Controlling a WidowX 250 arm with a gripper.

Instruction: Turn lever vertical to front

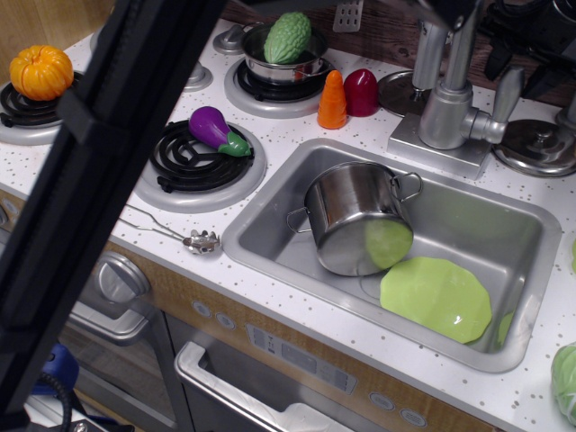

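The lever [506, 97] is a small silver-grey paddle on a short stub at the right side of the faucet body [445, 112]. It stands nearly upright, tipped a little to the right. My black gripper [520, 63] hangs just above and behind it at the top right. Its fingers [496, 59] are spread apart, one on each side of the paddle's top, and hold nothing. The upper part of the gripper is cut off by the frame edge. The faucet's spout pipe [463, 45] rises out of view.
The sink [270, 229] holds a steel pot [351, 211] on its side and a green plate [436, 297]. A carrot [332, 99] and a red piece [361, 92] stand left of the faucet. A round lid [533, 144] lies to its right. A black arm beam [99, 180] crosses the left foreground.
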